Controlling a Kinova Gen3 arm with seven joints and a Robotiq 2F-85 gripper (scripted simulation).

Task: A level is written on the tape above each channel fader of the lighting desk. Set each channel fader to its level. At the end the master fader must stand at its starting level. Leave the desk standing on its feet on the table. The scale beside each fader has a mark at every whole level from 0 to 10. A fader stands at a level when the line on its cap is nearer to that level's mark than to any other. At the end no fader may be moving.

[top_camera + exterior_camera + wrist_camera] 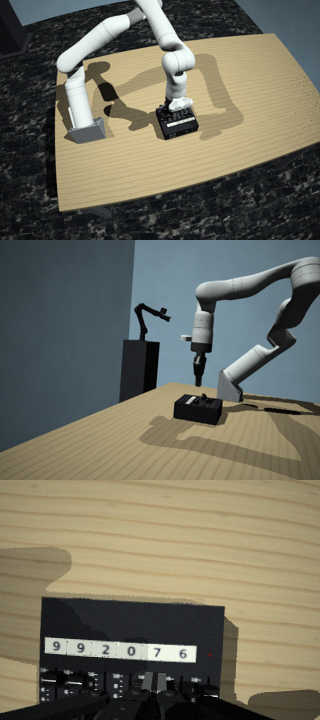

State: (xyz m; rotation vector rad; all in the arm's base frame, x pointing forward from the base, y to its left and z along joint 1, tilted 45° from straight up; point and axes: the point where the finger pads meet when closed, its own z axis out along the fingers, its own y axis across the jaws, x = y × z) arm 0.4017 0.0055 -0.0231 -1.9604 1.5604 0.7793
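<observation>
The black lighting desk (177, 123) stands on its feet on the wooden table; it also shows in the exterior view (197, 408) and in the wrist view (131, 647). A white tape strip (120, 650) on it reads 9 9 2 0 7 6. The faders lie below the tape, mostly hidden by my fingers. One fader cap (203, 396) sticks up at the desk's far side. My gripper (197, 382) is shut and empty. It hangs straight down, a little above the fader row, clear of the caps. In the wrist view its fingers (155, 710) cover the middle faders.
The arm's grey base (87, 132) is bolted to the table to the left of the desk. A dark pedestal with a small black arm (139, 369) stands beyond the table's far edge.
</observation>
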